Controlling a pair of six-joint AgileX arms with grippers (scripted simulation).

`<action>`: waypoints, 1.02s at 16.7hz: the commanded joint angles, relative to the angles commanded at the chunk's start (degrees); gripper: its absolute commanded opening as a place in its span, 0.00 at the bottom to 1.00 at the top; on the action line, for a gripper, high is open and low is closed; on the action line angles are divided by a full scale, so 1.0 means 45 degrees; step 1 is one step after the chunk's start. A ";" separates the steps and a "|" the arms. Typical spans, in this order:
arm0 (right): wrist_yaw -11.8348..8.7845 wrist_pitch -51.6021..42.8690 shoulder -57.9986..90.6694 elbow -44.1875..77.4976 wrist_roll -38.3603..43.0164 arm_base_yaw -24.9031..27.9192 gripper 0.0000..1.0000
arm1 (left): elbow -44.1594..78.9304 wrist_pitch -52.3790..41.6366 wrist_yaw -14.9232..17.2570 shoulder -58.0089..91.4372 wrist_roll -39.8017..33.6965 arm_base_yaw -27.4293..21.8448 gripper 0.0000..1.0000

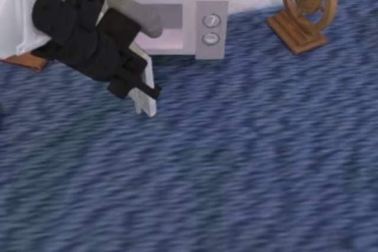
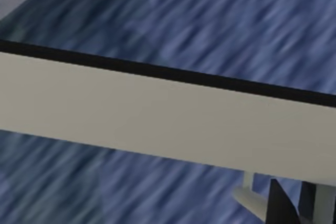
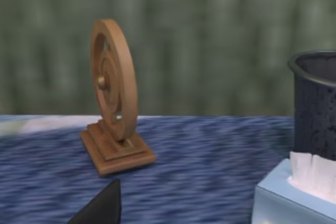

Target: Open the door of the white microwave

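**Door swung wide, left tool on its edge**

The white microwave [image 1: 177,10] sits at the far left of the blue desk [image 1: 248,163], pale cavity exposed. Its door [image 1: 146,90] stands swung out toward the near side, edge-on from above. The left tool [image 1: 142,90] is right at that free edge, clenched on the door. In the left wrist view the door [image 2: 157,119] fills the picture as a pale band. A wooden wheel ornament [image 1: 304,4] stands far right. The right tool [image 3: 102,208] barely shows; its state I cannot tell.
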 joint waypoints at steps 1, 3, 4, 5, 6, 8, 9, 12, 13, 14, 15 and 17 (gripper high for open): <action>0.0000 0.0000 0.0000 0.0000 0.0000 0.0000 1.00 | 0.0000 0.0000 0.0000 0.0000 0.0000 0.0000 0.00; 0.0000 0.0000 0.0000 0.0000 0.0000 0.0000 1.00 | 0.0000 0.0000 0.0000 0.0000 0.0000 0.0000 0.00; 0.0000 0.0000 0.0000 0.0000 0.0000 0.0000 1.00 | 0.0000 0.0000 0.0000 0.0000 0.0000 0.0000 0.00; 0.0000 0.0000 0.0000 0.0000 0.0000 0.0000 1.00 | 0.0000 0.0000 0.0000 0.0000 0.0000 0.0000 0.00; 0.0000 0.0000 0.0000 0.0000 0.0000 0.0000 1.00 | 0.0000 0.0000 0.0000 0.0000 0.0000 0.0000 0.00; 0.0000 0.0000 0.0000 0.0000 0.0000 0.0000 1.00 | 0.0000 0.0000 0.0000 0.0000 0.0000 0.0000 0.00; 0.0000 0.0000 0.0000 0.0000 0.0000 0.0000 1.00 | 0.0000 0.0000 0.0000 0.0000 0.0000 0.0000 0.00; 0.0000 0.0000 0.0000 0.0000 0.0000 0.0000 1.00 | -0.0047 -0.0006 0.0054 0.0032 -0.0033 -0.0043 0.00; 0.0000 0.0000 0.0000 0.0000 0.0000 0.0000 1.00 | -0.0043 -0.0007 0.0073 0.0020 0.0008 -0.0031 0.00; 0.0000 0.0000 0.0000 0.0000 0.0000 0.0000 1.00 | -0.0041 -0.0020 0.0144 -0.0022 0.0154 0.0025 0.00; 0.0000 0.0000 0.0000 0.0000 0.0000 0.0000 1.00 | -0.0065 -0.0062 0.0254 -0.0070 0.0371 0.0121 0.00; 0.0000 0.0000 0.0000 0.0000 0.0000 0.0000 1.00 | -0.0215 -0.0243 0.0534 -0.0138 0.0965 0.0380 0.00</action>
